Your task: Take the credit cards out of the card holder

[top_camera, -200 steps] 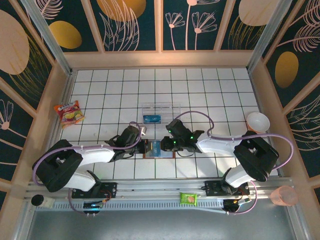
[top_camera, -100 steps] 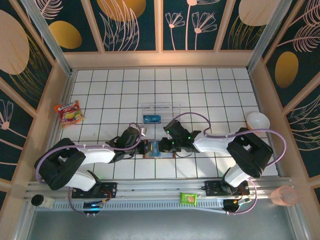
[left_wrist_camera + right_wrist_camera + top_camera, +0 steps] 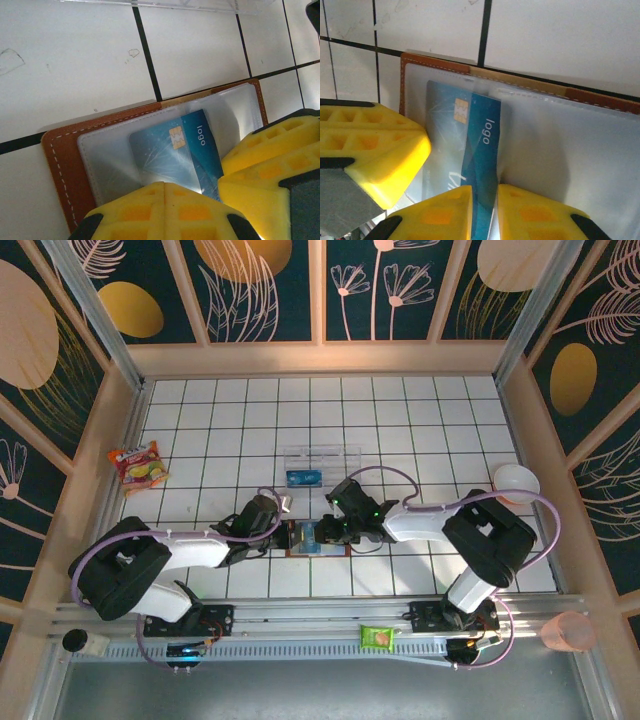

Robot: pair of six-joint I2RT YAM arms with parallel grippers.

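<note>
From above, we see the left gripper [image 3: 284, 533] and the right gripper [image 3: 326, 532] meeting tip to tip over the card holder [image 3: 296, 550]. It lies open and flat on the tiles beneath both. A blue credit card [image 3: 309, 533] shows between the two tips. Beyond the grippers stands a clear box [image 3: 322, 456] with another blue card [image 3: 303, 478] inside.

On the left wrist, we find the left gripper [image 3: 165, 186] with its yellow fingers [image 3: 135, 212] pressed together and nothing between them, at the near edge of the holder's clear sleeve. The credit card [image 3: 170, 155] lies just ahead of those tips, its chip and the word "logo" face up, framed by the brown leather [image 3: 60, 150]. The right gripper [image 3: 224, 176] comes in from the right, at the card's corner.

On the right wrist, the right gripper [image 3: 485, 192] is partly open around the credit card [image 3: 470, 145], whose end runs down between the two fingers [image 3: 535, 212]. The rest of the card reaches ahead into the card holder [image 3: 435, 62]. The left gripper [image 3: 395, 145] sits close on the left.
</note>
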